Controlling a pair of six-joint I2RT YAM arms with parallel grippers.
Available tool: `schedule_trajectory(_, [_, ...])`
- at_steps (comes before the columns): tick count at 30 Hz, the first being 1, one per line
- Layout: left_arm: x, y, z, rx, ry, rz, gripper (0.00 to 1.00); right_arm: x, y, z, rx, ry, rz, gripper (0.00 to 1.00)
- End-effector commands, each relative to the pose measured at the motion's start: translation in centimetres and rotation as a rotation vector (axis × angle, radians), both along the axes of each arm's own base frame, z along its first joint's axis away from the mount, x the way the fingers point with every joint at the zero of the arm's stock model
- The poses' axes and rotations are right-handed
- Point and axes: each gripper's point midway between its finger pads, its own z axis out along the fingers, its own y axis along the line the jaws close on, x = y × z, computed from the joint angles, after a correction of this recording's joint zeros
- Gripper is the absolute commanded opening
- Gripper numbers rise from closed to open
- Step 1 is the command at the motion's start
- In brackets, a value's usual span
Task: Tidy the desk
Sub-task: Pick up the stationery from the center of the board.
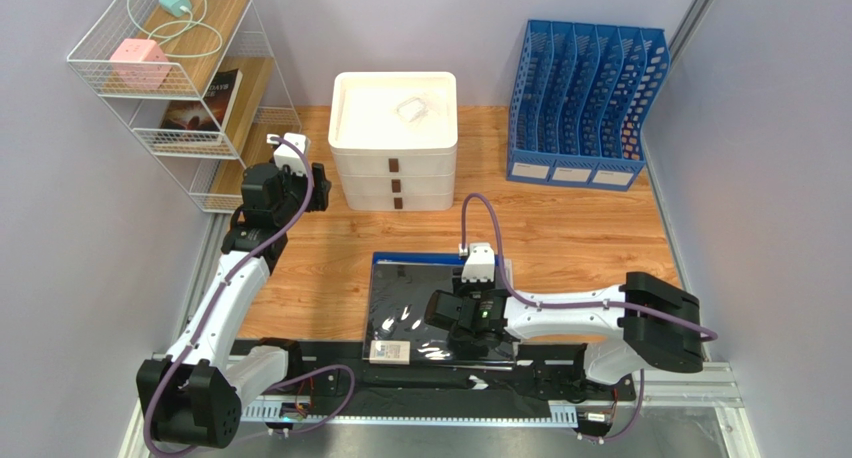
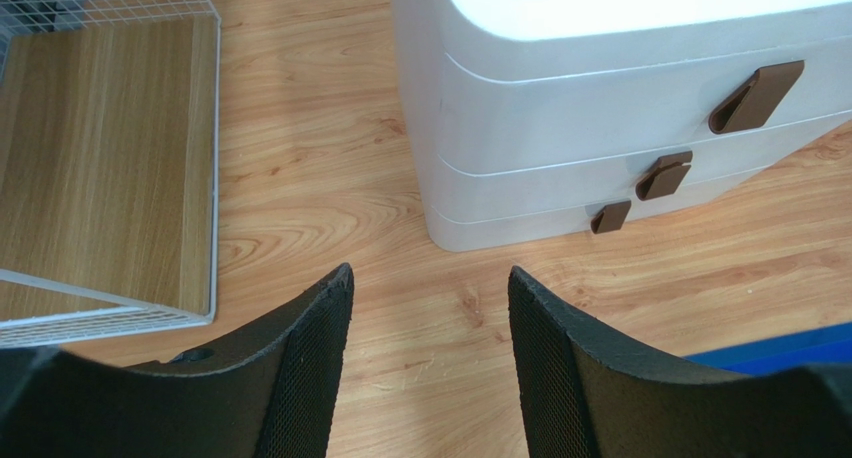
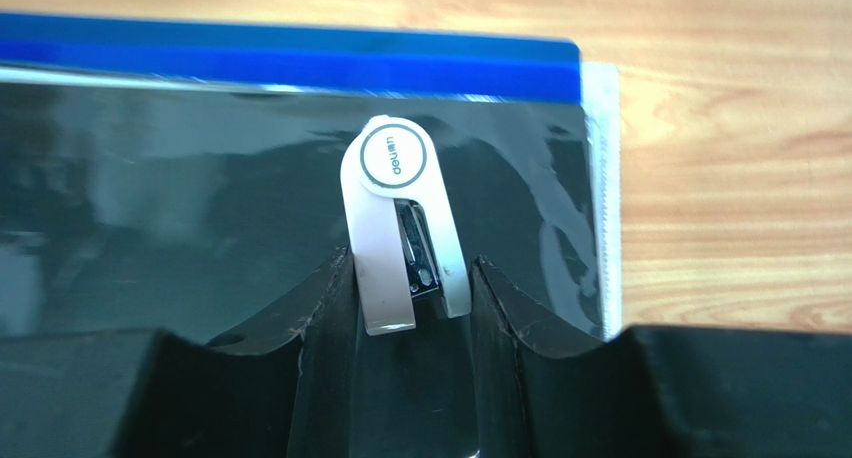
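While your left pincer [image 2: 430, 273] hung open over the grained orange-brown wooden desk [image 2: 320, 178] beside the rounded white plastic drawers [image 2: 560, 108], your right pincer [image 3: 412, 263] pinched a smooth white stapler [image 3: 380, 228] just above the glossy black folder [image 3: 200, 198].

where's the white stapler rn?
Right wrist view, centre: the stapler is pinched between the fingers of the right gripper, just above the dark folder at the near edge of the desk.

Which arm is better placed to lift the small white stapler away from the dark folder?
Right. The right arm's fingers grip both sides of the small white stapler just above the dark folder; the left arm's fingers hang open, far off by the white drawers.
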Motion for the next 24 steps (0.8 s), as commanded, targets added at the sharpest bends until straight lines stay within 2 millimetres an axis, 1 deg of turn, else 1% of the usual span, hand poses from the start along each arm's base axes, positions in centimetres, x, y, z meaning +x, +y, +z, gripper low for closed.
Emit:
schedule_trajectory(1, [0.3, 0.3, 1.9, -0.009, -0.065, 0.018, 0.64, 1.4, 3.3, 6.9, 0.106, -0.098, 0.049, 0.33])
schedule_trajectory(3, [0.3, 0.4, 2.0, -0.009, -0.068, 0.02, 0.64, 1.7, 4.2, 8.6, 0.118, -0.118, 0.072, 0.34])
schedule_trajectory(4, [0.3, 0.4, 2.1, -0.009, -0.069, 0.02, 0.64, 1.9, 4.5, 9.5, 0.097, -0.132, 0.098, 0.34])
schedule_trajectory(5, [0.3, 0.4, 2.1, -0.01, -0.067, 0.022, 0.64, 2.5, 5.5, 11.6, 0.127, -0.155, 0.102, 0.36])
schedule_trajectory(6, [0.2, 0.4, 2.1, -0.01, -0.069, 0.022, 0.64, 2.8, 6.1, 12.6, 0.126, -0.164, 0.116, 0.36])
schedule_trajectory(7, [0.2, 0.4, 2.1, -0.011, -0.07, 0.022, 0.64, 3.5, 6.5, 13.6, 0.101, -0.177, 0.137, 0.36])
schedule_trajectory(8, [0.2, 0.5, 2.3, -0.012, -0.073, 0.025, 0.64, 4.2, 7.5, 15.8, 0.129, -0.196, 0.146, 0.37])
schedule_trajectory(9, [0.2, 0.6, 2.3, -0.011, -0.075, 0.03, 0.64, 4.7, 8.8, 16.5, 0.146, -0.189, 0.171, 0.37])
schedule_trajectory(10, [0.1, 0.6, 2.3, -0.011, -0.075, 0.03, 0.64, 5.8, 8.9, 17.2, 0.12, -0.196, 0.184, 0.36])
schedule_trajectory(11, [0.1, 0.8, 2.4, -0.01, -0.076, 0.036, 0.64, 6.6, 9.9, 19.7, 0.165, -0.218, 0.193, 0.37])
schedule_trajectory(12, [0.1, 0.8, 2.6, -0.012, -0.082, 0.038, 0.64, 7.1, 11.1, 19.7, 0.17, -0.202, 0.219, 0.36])
schedule_trajectory(13, [0.1, 0.9, 2.6, -0.012, -0.084, 0.041, 0.64, 8.6, 10.9, 20.3, 0.153, -0.206, 0.217, 0.36])
schedule_trajectory(14, [0.0, 1.1, 2.7, -0.013, -0.087, 0.047, 0.64, 9.4, 12.1, 22.8, 0.211, -0.219, 0.24, 0.36])
schedule_trajectory(15, [0.0, 1.0, 2.6, -0.014, -0.085, 0.048, 0.64, 10.4, 12.8, 22.4, 0.196, -0.209, 0.246, 0.35])
schedule_trajectory(16, [0.1, 1.1, 2.7, -0.014, -0.089, 0.049, 0.64, 12.0, 12.7, 23.2, 0.203, -0.219, 0.23, 0.35])
schedule_trajectory(17, [0.1, 1.0, 2.7, -0.017, -0.088, 0.045, 0.64, 13.0, 12.9, 23.7, 0.186, -0.227, 0.237, 0.35])
schedule_trajectory(18, [0.1, 1.0, 2.5, -0.018, -0.084, 0.042, 0.64, 14.1, 14.3, 25.1, 0.212, -0.238, 0.256, 0.35])
schedule_trajectory(19, [0.1, 0.9, 2.4, -0.021, -0.082, 0.037, 0.64, 15.5, 14.2, 25.5, 0.213, -0.246, 0.248, 0.35])
schedule_trajectory(20, [0.1, 0.8, 2.3, -0.022, -0.078, 0.031, 0.64, 16.1, 14.9, 25.8, 0.207, -0.245, 0.28, 0.35])
schedule_trajectory(21, [0.2, 0.7, 2.3, -0.024, -0.079, 0.027, 0.64, 17.3, 16.2, 26.8, 0.227, -0.261, 0.293, 0.35])
schedule_trajectory(22, [0.3, 0.7, 2.2, -0.025, -0.076, 0.027, 0.64, 18.4, 16.4, 26.9, 0.226, -0.264, 0.302, 0.35])
schedule_trajectory(23, [0.4, 0.6, 2.0, -0.025, -0.069, 0.026, 0.64, 19.0, 17.2, 27.4, 0.233, -0.272, 0.328, 0.35])
schedule_trajectory(24, [0.4, 0.5, 1.9, -0.026, -0.069, 0.021, 0.64, 19.9, 18.3, 26.0, 0.207, -0.255, 0.338, 0.35])
